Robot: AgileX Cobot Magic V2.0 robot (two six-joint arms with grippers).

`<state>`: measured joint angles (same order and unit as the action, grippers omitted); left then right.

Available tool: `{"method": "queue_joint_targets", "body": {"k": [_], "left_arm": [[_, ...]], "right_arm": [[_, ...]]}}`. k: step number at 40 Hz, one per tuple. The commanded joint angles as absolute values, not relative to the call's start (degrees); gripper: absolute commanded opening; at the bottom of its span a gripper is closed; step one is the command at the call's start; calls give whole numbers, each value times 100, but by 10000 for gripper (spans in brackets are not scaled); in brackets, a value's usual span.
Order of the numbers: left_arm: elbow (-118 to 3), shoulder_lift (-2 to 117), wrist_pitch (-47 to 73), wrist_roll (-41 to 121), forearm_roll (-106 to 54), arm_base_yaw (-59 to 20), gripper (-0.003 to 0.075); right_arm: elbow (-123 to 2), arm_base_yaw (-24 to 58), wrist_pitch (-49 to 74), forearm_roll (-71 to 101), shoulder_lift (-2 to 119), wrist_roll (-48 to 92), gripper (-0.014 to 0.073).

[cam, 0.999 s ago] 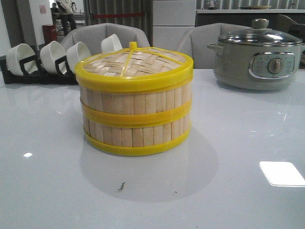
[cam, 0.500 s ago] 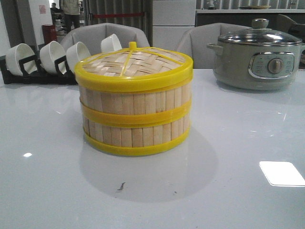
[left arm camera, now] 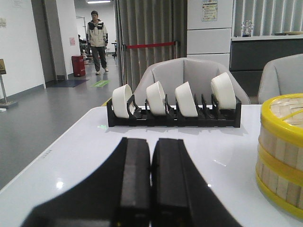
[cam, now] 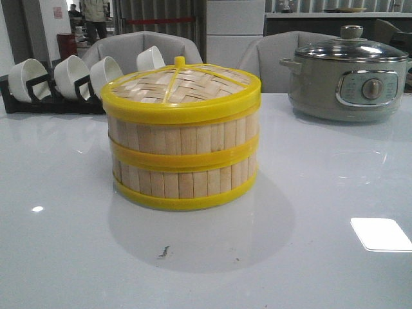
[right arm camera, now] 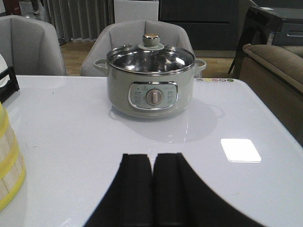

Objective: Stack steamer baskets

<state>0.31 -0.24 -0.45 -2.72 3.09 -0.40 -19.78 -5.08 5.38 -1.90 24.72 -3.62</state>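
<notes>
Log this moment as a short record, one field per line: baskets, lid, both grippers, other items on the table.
steamer baskets: two, already stacked one on the other, mid-table
lid: woven bamboo lid with yellow rim, sitting on the top basket
left gripper: fingers shut, empty, apart from the stack
right gripper: fingers shut, empty, facing the pot
electric pot: grey-green, glass lid on, far right
bowl rack: black, holding white bowls, far left
</notes>
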Motion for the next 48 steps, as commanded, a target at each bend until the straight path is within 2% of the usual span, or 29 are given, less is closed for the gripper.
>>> {"method": "queue_joint_targets", "body": {"k": [1,40,48], "left_arm": [[42,-103,-566,-243,248,-35,85],[42,-103,-566,-243,248,-35,85],[42,-103,-566,-243,248,-35,85]], "right_arm": [[-2143,-531,48,-223,2483,-295,27],[-2143,-531,48,-223,2483,-295,27],[-2076,-504,304,-213,2071,-341,27]]}}
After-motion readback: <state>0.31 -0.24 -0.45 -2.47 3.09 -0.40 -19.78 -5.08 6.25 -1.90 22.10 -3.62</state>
